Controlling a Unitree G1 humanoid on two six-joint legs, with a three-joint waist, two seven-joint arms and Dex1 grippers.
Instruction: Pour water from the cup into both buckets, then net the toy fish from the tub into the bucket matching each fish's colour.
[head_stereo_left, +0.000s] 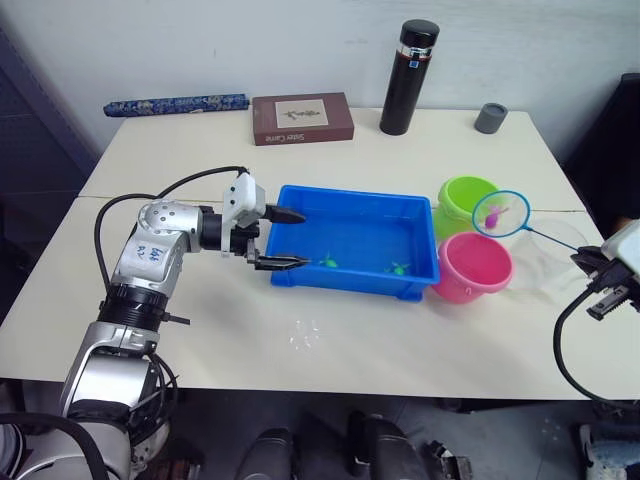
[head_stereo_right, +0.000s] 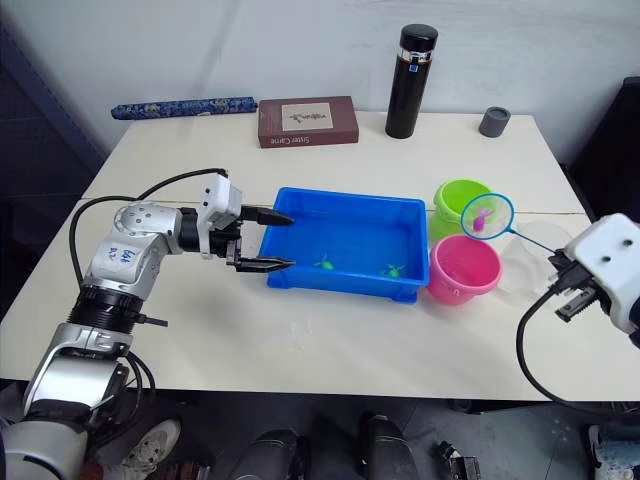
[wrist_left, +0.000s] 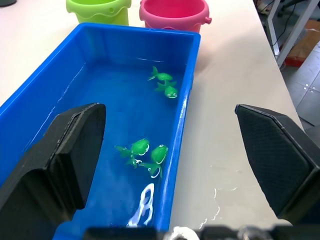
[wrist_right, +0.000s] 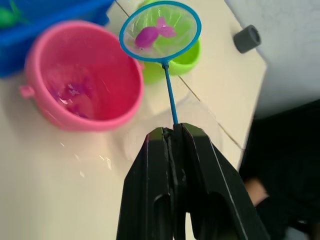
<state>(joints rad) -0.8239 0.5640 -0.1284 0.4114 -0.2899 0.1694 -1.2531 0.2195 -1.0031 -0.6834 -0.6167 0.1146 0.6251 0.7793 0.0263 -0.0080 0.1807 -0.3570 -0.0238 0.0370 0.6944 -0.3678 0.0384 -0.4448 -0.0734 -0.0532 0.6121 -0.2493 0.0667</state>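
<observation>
Gripping the net by its thin handle, the right end effector holds a pink fish above the buckets at upper right, likely heading for the pink bucket; left end effector gapes open, straddling the blue tub's near wall, probably to steady it

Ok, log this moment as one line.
right gripper: shut on net | pink fish in net | left gripper: open at tub

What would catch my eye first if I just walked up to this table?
Likely the bright blue tub mid-table with little green fish floating in it, the left gripper open at its end. Beside it, the right gripper holds a small net with a pink fish over the green bucket and pink bucket.
</observation>
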